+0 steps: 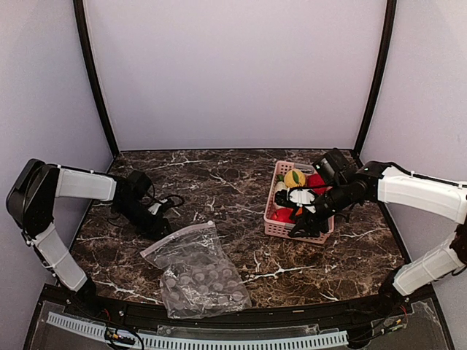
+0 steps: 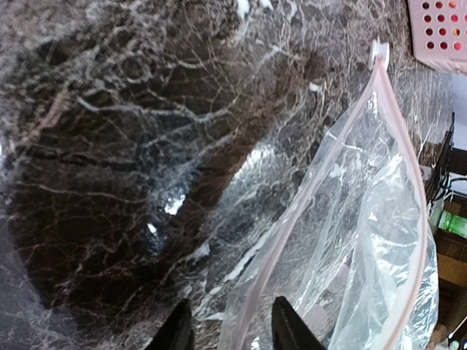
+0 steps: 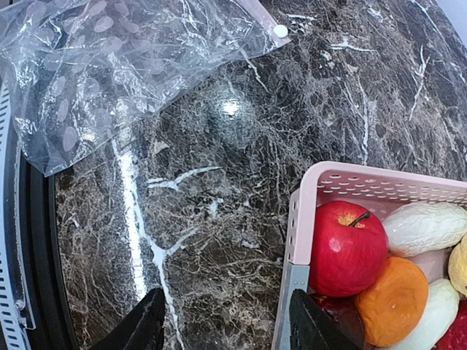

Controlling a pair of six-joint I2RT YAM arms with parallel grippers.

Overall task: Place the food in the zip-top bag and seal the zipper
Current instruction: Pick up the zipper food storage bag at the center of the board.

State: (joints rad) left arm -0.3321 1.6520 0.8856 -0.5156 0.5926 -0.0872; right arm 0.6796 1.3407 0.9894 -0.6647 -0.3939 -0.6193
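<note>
Inside spread left tool (image 2: 233,335): zip-top bag (image 2: 365,240) mouth edge; right tool (image 3: 226,328) spread above basket (image 3: 321,182) corner

This is a robotics lab booth: plain lavender walls (image 1: 233,73) enclose a dark marble-patterned tabletop (image 1: 233,182), black frame poles (image 1: 93,80) rise at its back corners, and two white-and-black robot arms (image 1: 84,184) stand at its near edge by a slotted cable duct (image 1: 219,340).

Left hand (image 2: 232,332) low, jaws parted, right hand (image 3: 230,324) open (seemingly empty), tilted downward
</note>
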